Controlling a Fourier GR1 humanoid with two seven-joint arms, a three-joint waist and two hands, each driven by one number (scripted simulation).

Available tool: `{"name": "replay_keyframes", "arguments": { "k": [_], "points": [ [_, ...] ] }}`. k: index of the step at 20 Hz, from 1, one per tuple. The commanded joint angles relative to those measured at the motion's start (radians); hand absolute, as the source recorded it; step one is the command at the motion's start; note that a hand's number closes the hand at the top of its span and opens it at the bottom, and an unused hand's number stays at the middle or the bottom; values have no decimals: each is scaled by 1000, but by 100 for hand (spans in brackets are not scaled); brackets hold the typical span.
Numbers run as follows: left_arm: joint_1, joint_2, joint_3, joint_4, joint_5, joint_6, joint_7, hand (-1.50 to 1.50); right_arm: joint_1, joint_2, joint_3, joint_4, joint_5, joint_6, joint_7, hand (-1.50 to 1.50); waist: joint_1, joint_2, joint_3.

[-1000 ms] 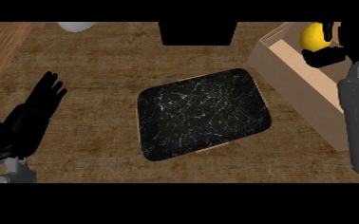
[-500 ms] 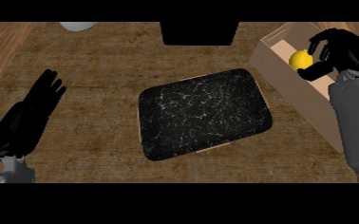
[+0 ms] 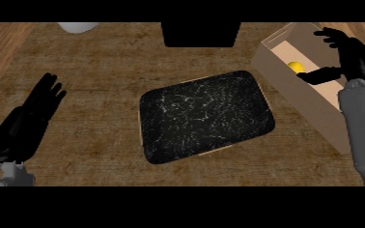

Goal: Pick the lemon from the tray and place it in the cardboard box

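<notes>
the brown, rough-grained counter [image 3: 100, 72] carries a black speckled tray [image 3: 205, 117] at the frame's centre, a cardboard box [image 3: 299, 84] at the right edge, a black object [image 3: 200, 34] at top centre, and a pale round thing [image 3: 77, 27] at upper left.

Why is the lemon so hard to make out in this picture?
Head view: the lemon lies deep in the cardboard box, partly behind its wall; the right robot hand hangs open over it, hiding part. The dark tray shows only pale flecks, no glare.
</notes>
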Motion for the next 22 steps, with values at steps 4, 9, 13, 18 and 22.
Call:
{"name": "replay_keyframes", "arguments": {
  "k": [4,9,13,18,22],
  "points": [
    [-6,20,33,26,17,-14,-14,0,-12,70,-185,-77,-224,-120,-41,-150,-10,4,6],
    [-11,19,29,39,19,-28,-26,0,-3,-68,-319,-63,-406,12,-87,-150,-10,6,6],
    [61,-11,21,14,17,-33,-52,0,59,-116,-374,-57,-490,48,-90,-150,-5,6,6],
    [-41,26,37,6,38,-14,49,0,159,-187,-416,-70,-605,165,-141,-150,-10,5,6],
    [38,-46,-38,-91,-42,41,39,0,207,-302,-439,49,-634,236,-257,-150,-2,6,7]
  ]
}}
